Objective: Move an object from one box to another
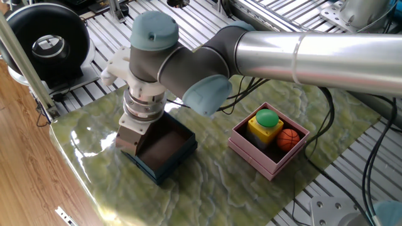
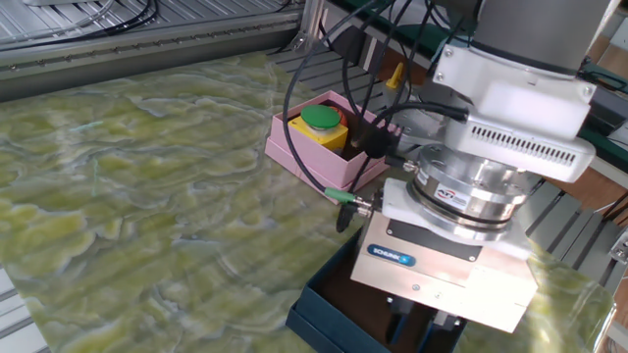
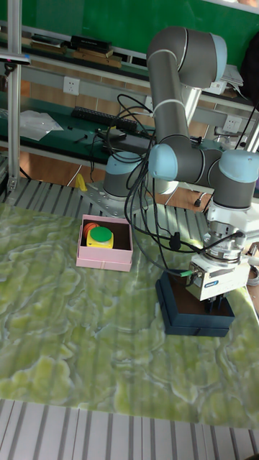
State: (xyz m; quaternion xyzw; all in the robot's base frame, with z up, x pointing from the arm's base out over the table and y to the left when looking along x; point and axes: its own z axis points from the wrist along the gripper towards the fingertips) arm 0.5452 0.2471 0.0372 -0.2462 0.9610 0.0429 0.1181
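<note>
1. Two boxes sit on the bench (image 1: 220, 182): a navy box (image 1: 164, 150) near one end and a pink box (image 1: 270, 141) well apart toward the other.
2. Inside the pink box lie a yellow block with a green top (image 1: 266, 123) and an orange ball (image 1: 288, 139).
3. Dark fingers (image 3: 214, 307) point straight down into the navy box; whether they are apart, together, or clamped on anything I cannot tell.
4. No object shows on the navy box's brown floor, and the robot's wrist hides part of it.

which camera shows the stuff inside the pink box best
One fixed view: inside the pink box, the green-topped yellow block and orange ball both show. The other fixed view shows only the block clearly; the tall fixed view shows both too.
</note>
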